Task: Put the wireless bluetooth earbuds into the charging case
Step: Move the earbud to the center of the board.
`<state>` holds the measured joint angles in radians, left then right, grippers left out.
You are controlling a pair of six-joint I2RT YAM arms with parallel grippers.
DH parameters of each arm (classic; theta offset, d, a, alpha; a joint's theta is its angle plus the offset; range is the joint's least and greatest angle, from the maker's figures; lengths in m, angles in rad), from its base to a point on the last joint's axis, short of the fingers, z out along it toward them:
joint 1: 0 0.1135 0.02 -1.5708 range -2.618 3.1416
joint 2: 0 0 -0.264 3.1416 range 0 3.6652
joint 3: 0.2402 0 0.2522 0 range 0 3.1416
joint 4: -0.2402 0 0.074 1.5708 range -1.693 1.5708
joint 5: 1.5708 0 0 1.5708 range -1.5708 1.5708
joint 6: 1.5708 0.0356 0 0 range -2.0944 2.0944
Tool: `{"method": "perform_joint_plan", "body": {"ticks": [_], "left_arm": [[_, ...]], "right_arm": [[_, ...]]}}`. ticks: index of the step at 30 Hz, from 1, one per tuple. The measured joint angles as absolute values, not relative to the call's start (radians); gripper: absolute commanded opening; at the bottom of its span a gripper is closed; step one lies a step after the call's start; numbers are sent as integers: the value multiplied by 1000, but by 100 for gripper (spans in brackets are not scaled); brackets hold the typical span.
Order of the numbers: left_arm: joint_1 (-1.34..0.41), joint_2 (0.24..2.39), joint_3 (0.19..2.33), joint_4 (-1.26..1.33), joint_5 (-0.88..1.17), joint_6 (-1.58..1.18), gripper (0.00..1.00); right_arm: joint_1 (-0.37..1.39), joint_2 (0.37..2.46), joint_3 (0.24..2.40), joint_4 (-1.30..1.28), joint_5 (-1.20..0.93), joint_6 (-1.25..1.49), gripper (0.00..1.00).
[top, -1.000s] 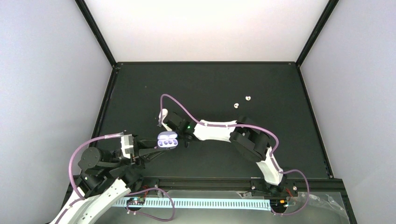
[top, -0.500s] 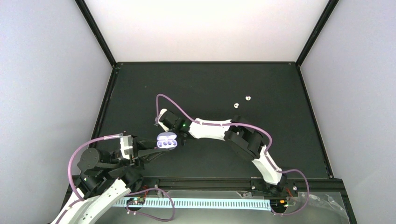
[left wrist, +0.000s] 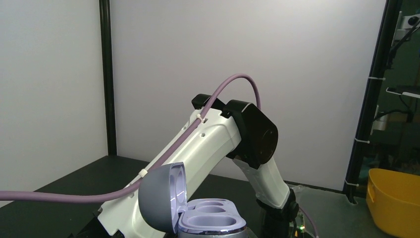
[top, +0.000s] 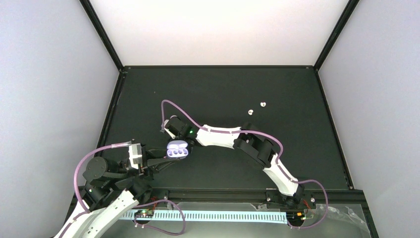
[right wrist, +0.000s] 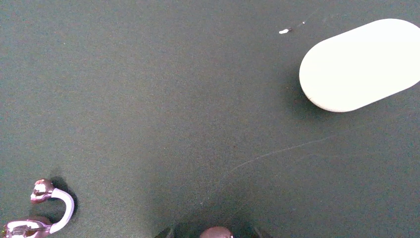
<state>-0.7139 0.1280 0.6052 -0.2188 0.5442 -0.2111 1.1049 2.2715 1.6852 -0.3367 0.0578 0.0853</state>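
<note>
Beside purple case (top: pixel 177 149), R arm (top: pixel 220 137) low.

Enclosed booth, dark table, pale walls.
Matte black table (top: pixel 223 89) boxed by plain white-grey walls (top: pixel 49 74), black frame posts (top: pixel 101 34) at the corners, even light, yellow bin (left wrist: pixel 393 203) beyond the frame.

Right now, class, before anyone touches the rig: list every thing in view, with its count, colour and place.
purple charging case: one, lilac, lid open, sockets empty, near-left.
white case: one, white, on the table below the right wrist.
white earbuds: two, white, far right-centre of the table.
purple earbuds: two, glossy purple, one on the table, one at the right gripper's fingertips.
yellow bin: one, yellow, beyond the table.
table: one, black.
left end effector: shut on the purple charging case.
right end effector: beside that case; grip unclear.
</note>
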Motion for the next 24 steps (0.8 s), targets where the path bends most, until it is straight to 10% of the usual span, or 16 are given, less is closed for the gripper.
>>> {"method": "perform_joint_plan", "body": {"ticks": [24], "left_arm": [[-714, 134, 605, -216, 543, -210, 2]], "right_arm": [[1109, 2086, 1353, -182, 290, 212, 21]]}}
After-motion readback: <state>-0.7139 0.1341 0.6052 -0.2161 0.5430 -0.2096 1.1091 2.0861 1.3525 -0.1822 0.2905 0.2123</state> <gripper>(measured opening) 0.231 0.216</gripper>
